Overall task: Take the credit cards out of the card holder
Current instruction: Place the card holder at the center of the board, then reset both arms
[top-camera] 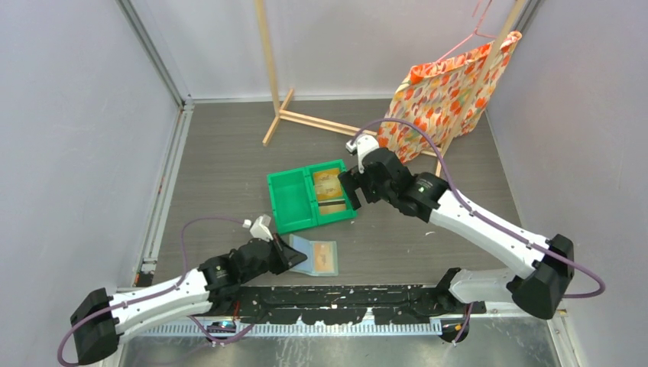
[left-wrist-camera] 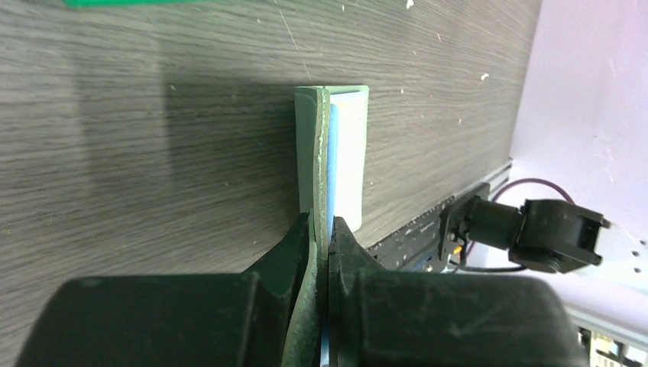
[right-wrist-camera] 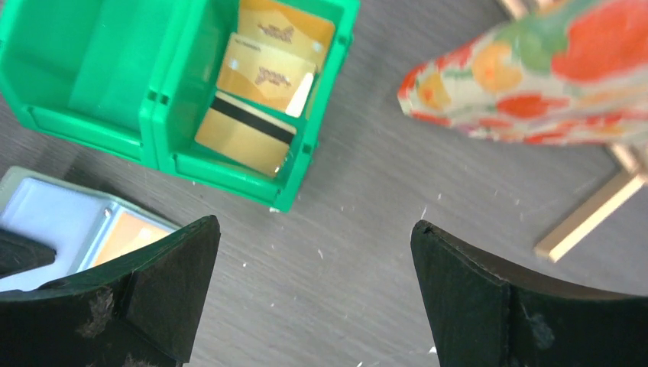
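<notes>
Left fingers (left-wrist-camera: pixel 294 248) clamp card holder (left-wrist-camera: pixel 308 153) — slots hidden edge-on, right fingers (right-wrist-camera: pixel 164 287) apart

Card holder (top-camera: pixel 304 246): grey-green outside, pale blue-grey inside; a bright blue edge shows between the two in the left wrist view. Credit cards (right-wrist-camera: pixel 264 73): tan to orange-yellow with faint darker print, one crossed by a black stripe; the one in the card holder is the same orange. Bin (top-camera: pixel 289 200): bright green throughout. Table (top-camera: pixel 221 153): dark grey-brown, fine wood grain, white flecks. Cloth (top-camera: pixel 447 92): cream ground with orange and red blotches and touches of green. Rack (top-camera: pixel 306 118): pale natural wood. Hanger (top-camera: pixel 470 38): pink. Left gripper (left-wrist-camera: pixel 321 225) and right gripper (right-wrist-camera: pixel 313 237): black. Cables (top-camera: pixel 435 149): purple. Walls (top-camera: pixel 76 115): pale lilac-grey.
</notes>
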